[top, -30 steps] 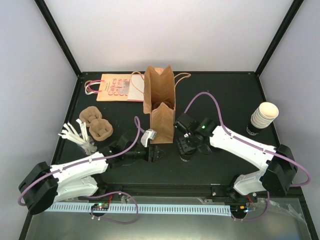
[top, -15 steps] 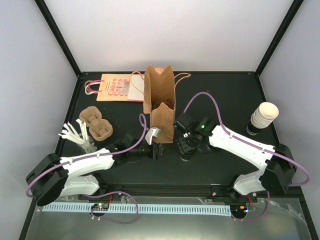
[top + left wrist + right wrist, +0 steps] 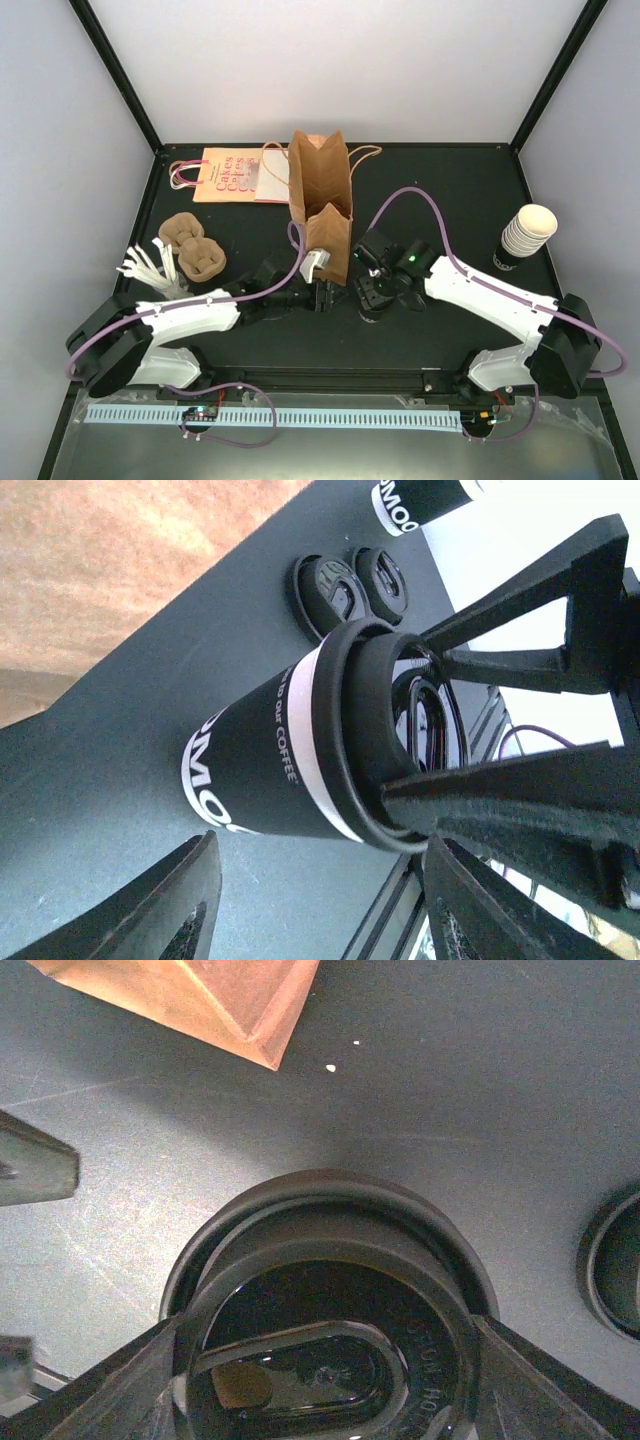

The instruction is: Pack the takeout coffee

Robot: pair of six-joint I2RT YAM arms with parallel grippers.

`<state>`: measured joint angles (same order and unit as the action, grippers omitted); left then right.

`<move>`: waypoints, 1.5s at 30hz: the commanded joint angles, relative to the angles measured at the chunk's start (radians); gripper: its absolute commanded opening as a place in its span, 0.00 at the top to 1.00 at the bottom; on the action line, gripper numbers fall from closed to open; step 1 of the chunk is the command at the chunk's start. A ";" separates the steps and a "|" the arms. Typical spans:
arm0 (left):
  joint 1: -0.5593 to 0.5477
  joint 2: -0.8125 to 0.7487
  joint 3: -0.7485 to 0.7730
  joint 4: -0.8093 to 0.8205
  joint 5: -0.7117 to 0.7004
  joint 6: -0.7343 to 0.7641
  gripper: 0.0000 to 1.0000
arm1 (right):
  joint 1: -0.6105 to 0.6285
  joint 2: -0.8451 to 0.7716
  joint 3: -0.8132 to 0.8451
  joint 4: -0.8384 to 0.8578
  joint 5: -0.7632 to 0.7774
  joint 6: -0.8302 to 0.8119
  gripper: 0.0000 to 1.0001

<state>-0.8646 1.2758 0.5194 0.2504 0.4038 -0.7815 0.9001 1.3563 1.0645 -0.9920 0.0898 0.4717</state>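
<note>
Right gripper (image 3: 320, 1372) clamped the takeout coffee (image 3: 285, 760) by its round, glossy black lid (image 3: 330, 1290). Left gripper (image 3: 318, 865) hung open, empty, just short of its tapered matte side.

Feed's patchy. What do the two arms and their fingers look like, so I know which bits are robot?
The left arm and right arm have white links with bulky black joints. A thin purple cable loops along each. A small green light glows at the right wrist. The left fingers are matte black; the right fingers are black open triangular frames.
</note>
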 commanded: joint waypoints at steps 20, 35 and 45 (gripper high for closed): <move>-0.007 0.058 0.067 0.058 0.005 -0.054 0.54 | 0.107 -0.004 -0.094 -0.066 -0.240 -0.017 0.29; -0.007 -0.145 -0.036 -0.038 -0.014 -0.090 0.56 | 0.234 -0.001 -0.088 -0.086 -0.211 -0.002 0.29; -0.012 -0.168 -0.099 -0.015 0.024 -0.135 0.63 | 0.278 0.030 -0.082 -0.098 -0.144 0.004 0.29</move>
<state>-0.8661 1.1351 0.4400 0.2180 0.3996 -0.8841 1.1416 1.3193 1.0367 -0.9882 -0.0010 0.4416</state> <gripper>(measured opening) 0.376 0.726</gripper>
